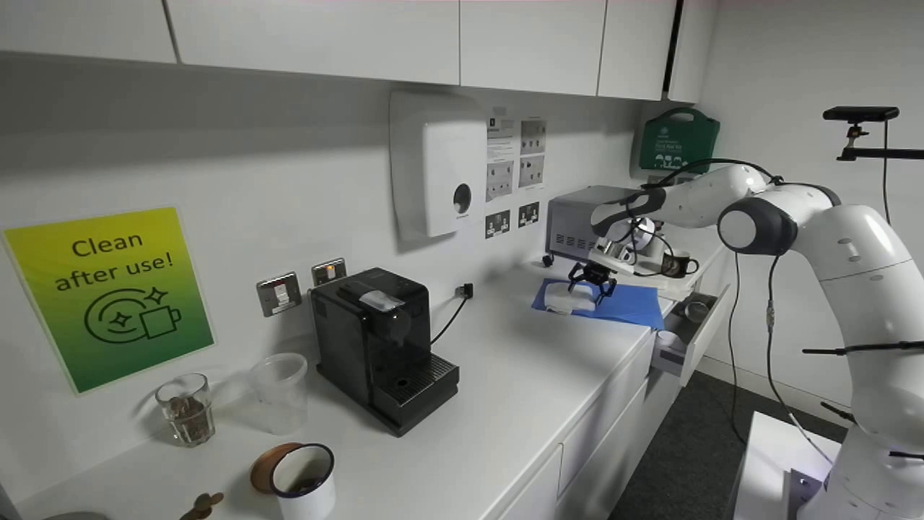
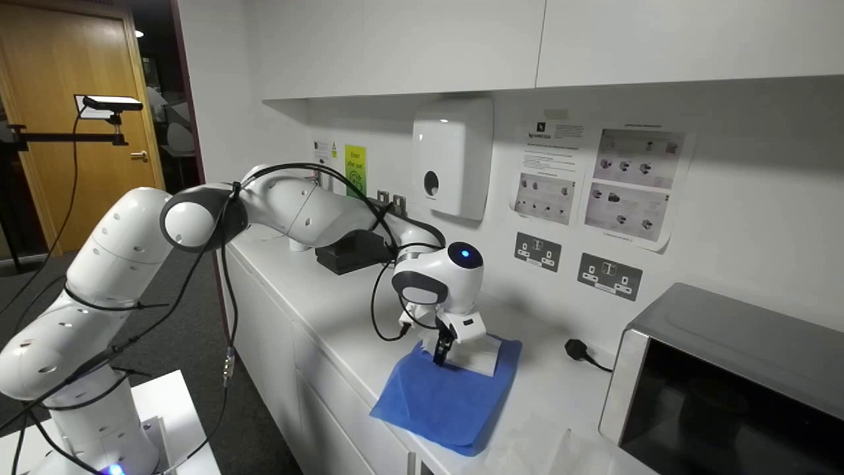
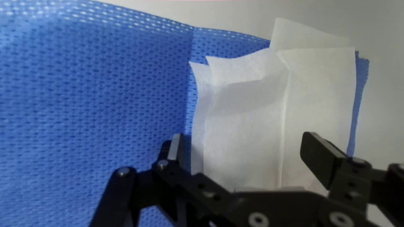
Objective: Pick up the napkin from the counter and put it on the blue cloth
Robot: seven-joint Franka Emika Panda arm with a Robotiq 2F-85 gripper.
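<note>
The white counter (image 1: pixel 498 347) runs along the wall (image 1: pixel 238 144), and the white robot arm (image 1: pixel 859 289) reaches over it, its wrist bent down above the counter. A grey microwave (image 2: pixel 732 320) stands on the counter; the black coffee machine (image 1: pixel 354 332) sits upright, well apart from it, and a white dispenser (image 1: pixel 444 166) is mounted on the wall between the two. The blue cloth (image 2: pixel 435 406) lies flat on the counter, also between them, reaching the front edge. The whitish napkin (image 3: pixel 246 126) lies on the blue cloth in loose folded layers, at the end nearer the wall. In the wrist view its crease and straight sides run nearly up and down, roughly parallel to the cloth's end edge, so it lies across the blue cloth; its upper end points away from the gripper (image 3: pixel 243 142), and a loose corner there sticks out past the cloth's edge over the counter. Its lower end is hidden behind the gripper, so whether this is its longer direction cannot be told. The gripper points down with its fingers (image 3: pixel 318 154) spread wide apart and the napkin lying loose beneath: one fingertip is just beside the napkin's edge, over the blue cloth, and the other overlaps the napkin in the wrist view. A white mug (image 1: pixel 314 497) with a dark rim stands upright near the coffee machine.
</note>
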